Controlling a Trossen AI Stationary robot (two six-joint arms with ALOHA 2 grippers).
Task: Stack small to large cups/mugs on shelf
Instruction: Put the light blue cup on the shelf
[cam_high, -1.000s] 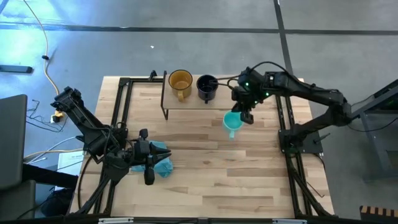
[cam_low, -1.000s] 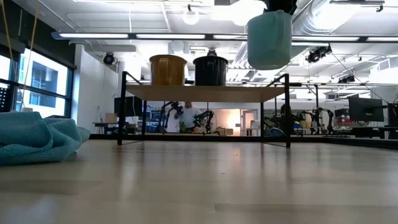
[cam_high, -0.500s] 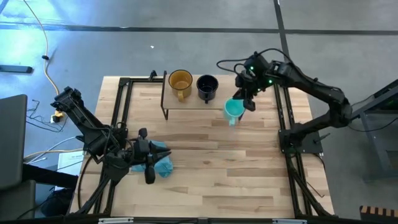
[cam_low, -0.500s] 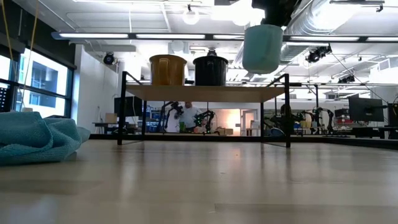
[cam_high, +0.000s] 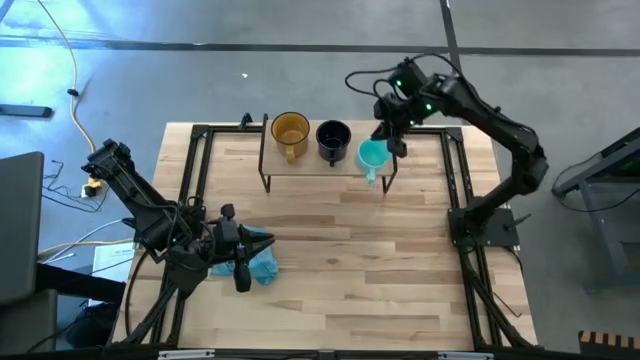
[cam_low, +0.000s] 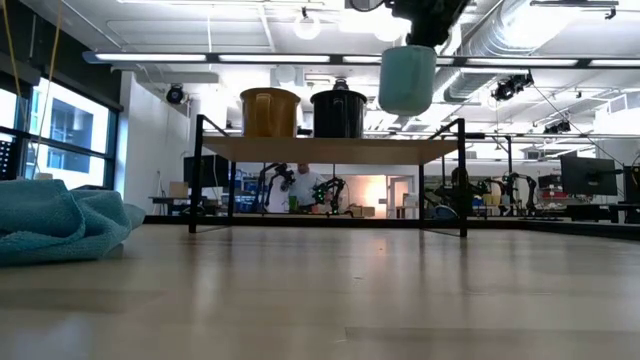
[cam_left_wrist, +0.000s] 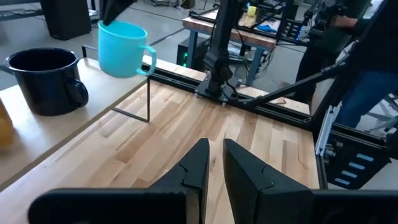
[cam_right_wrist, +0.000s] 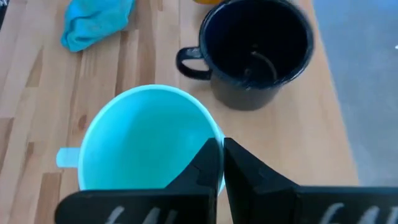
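Observation:
The teal mug (cam_high: 373, 155) hangs above the right end of the shelf (cam_high: 310, 165), with my right gripper (cam_right_wrist: 222, 152) shut on it. On the shelf board stand the amber mug (cam_high: 290, 132) and, to its right, the black mug (cam_high: 333, 138), each on its base with its handle toward the table's near edge. The teal mug's rim is higher than both mug tops and just right of the black mug (cam_low: 338, 113). My left gripper (cam_high: 240, 283) waits near the table's near left, shut, nothing between its fingers (cam_left_wrist: 199, 165). My right gripper pinches the teal mug's rim (cam_right_wrist: 211, 140), one finger inside the mug and one outside, on the side away from the handle (cam_right_wrist: 65, 157). The fingers slant down from above. The mug hangs upright, mouth up, clear of the shelf board.
A crumpled blue cloth (cam_high: 260, 262) lies on the table beside my left gripper. Black frame rails (cam_high: 195, 170) run along the table's left and right sides. Bare tabletop (cam_high: 380, 260) stretches between the shelf and the near edge.
My right gripper has carried the teal mug toward the table's far edge, from over the bare table in front of the shelf to above the shelf's right end, close to the black mug. The mug has stayed upright and lifted.

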